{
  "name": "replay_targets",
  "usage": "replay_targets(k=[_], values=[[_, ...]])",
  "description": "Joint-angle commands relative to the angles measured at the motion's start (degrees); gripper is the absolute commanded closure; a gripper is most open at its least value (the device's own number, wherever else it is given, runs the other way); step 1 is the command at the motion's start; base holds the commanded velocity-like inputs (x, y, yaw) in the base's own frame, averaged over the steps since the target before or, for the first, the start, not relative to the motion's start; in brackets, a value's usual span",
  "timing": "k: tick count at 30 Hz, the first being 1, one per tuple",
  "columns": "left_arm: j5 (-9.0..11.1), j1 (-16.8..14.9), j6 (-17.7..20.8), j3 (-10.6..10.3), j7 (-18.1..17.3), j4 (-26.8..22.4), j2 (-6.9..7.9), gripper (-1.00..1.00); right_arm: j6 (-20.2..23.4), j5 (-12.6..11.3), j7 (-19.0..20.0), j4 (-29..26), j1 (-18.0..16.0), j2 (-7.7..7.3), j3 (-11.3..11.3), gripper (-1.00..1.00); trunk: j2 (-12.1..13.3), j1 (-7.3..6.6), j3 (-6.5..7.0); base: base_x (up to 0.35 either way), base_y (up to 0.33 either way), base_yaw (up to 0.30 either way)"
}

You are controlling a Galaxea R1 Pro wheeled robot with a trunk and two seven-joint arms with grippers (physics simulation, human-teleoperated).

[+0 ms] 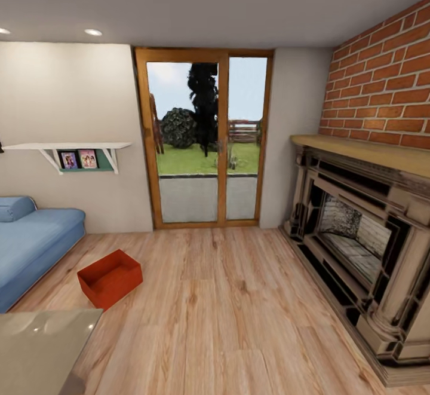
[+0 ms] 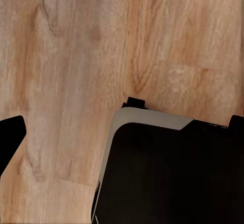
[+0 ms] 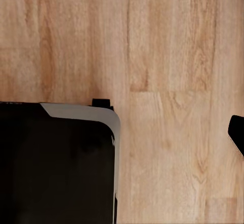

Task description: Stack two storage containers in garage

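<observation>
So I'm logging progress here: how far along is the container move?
Nothing looks done yet. One orange-red storage container sits on the living room's wood plank floor, beside the blue sofa and well short of the glass doors. Nothing is in hand: both wrist views look down at bare planks and the robot's dark base. Left: pick up this container, find the second, carry both to the garage, stack them.
</observation>
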Motion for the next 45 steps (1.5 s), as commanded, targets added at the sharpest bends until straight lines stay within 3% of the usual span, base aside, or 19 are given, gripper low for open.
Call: replay_targets(k=[1,45], values=[[0.4,0.0,-0.2,-0.2,0.1,0.1,-0.02,-1.0,-0.2,-0.2,-0.2,0.2,-0.1,-0.02,0.5,-1.0,0.0,0.05,-0.02,0.323,0.0,0.0],[0.4,0.0,-0.6,-0.2,0.1,0.1,0.16,-1.0,-0.4,-0.7,0.5,0.2,-0.1,-0.03,-0.3,-1.0,0.0,0.05,-0.02,0.323,0.0,0.02]])
